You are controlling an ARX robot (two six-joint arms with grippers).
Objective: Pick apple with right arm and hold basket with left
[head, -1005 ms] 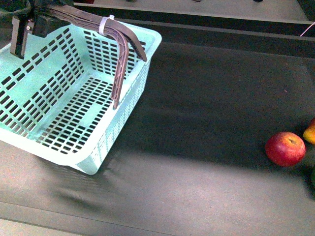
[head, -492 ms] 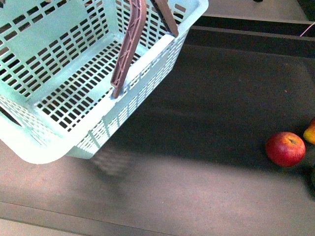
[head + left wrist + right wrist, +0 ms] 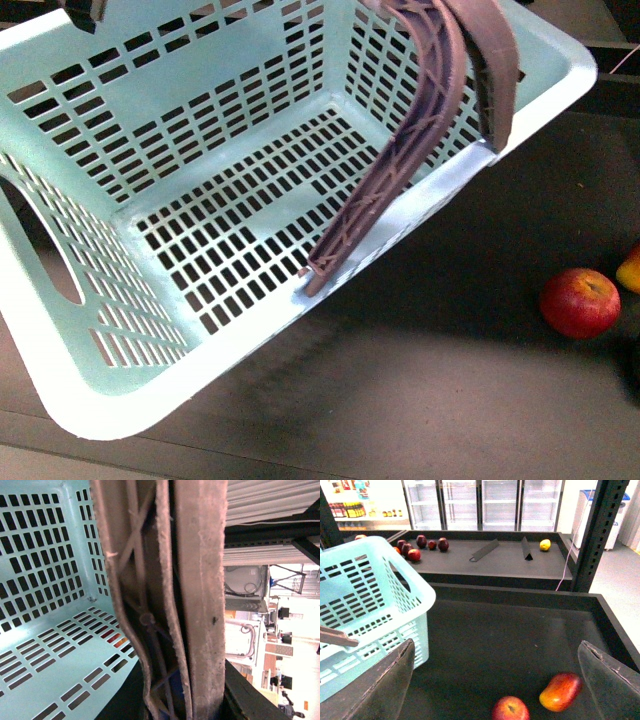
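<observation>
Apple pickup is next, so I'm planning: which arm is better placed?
Right. Its open claw faces the apple with nothing between, while the left arm is occupied holding the raised basket by its handle.

The basket (image 3: 120, 425) was of smooth pale plastic with a soft shine. Its brown handle (image 3: 420, 150) was plastic too, ribbed, dull, and rough along the edges. The apple (image 3: 579, 302) had glossy skin. The dark table surface (image 3: 450, 400) looked matt and a little grainy.
</observation>
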